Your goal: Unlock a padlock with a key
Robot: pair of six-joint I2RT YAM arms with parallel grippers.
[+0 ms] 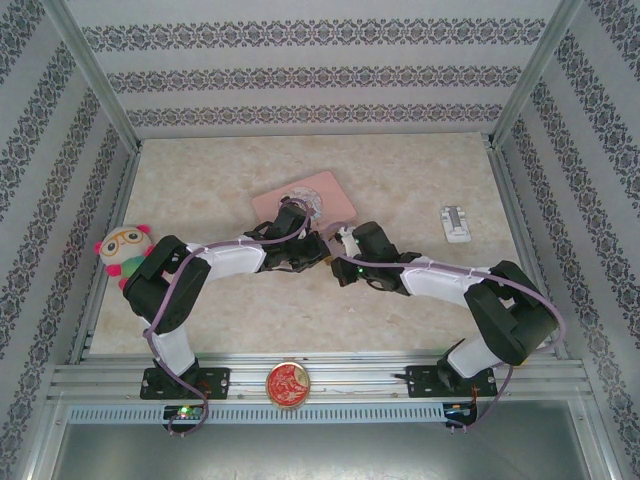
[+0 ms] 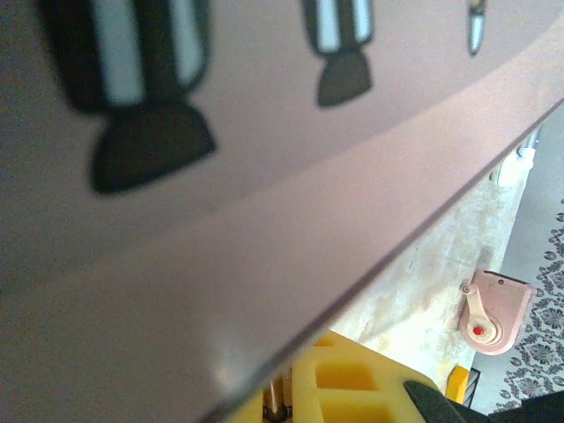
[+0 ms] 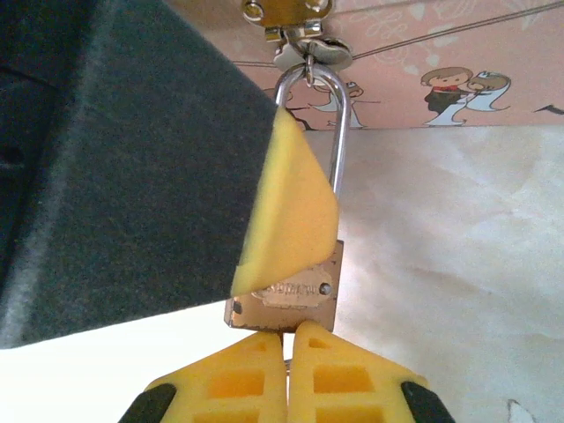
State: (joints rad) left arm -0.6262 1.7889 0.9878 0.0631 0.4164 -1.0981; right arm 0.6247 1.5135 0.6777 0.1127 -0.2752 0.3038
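Stuffed toy (image 1: 122, 250): sat far to the left of the pink tin box (image 1: 330, 195), at the table's (image 1: 200, 180) left edge, with round glasses and pink ear tufts.

Red-gold disc (image 1: 287, 385): lay well nearer the arm bases than the box, on the metal rail between the two arms.

Pink tin box: lay flat at mid-table, turned at an angle, with cartoon figures printed on it. Its metal hasp (image 3: 304, 48) stood on the side facing the right wrist camera.

Left gripper (image 1: 315, 250): reached in at the box's near right corner and was closed down almost fully on the padlock (image 3: 295, 286). One yellow pad (image 3: 291, 203) lay across the upper part of the brass body. The other finger was hidden behind it.

Padlock: hung from the box's hasp, just off the box's edge. Its thin silvery shackle (image 3: 338, 132) was threaded through the hasp loop and the brass body pointed away from the box. Whether the shackle was seated or sprung could not be told.

Right gripper (image 3: 289, 370): sat just beyond the padlock's bottom end, on the side away from the box. Its yellow fingertips were pressed together and nearly touched the brass. Whether anything was pinched between them could not be told.

Small pale fixture (image 1: 457, 222): lay well to the right of the box, near the table's right edge, apart from both arms.
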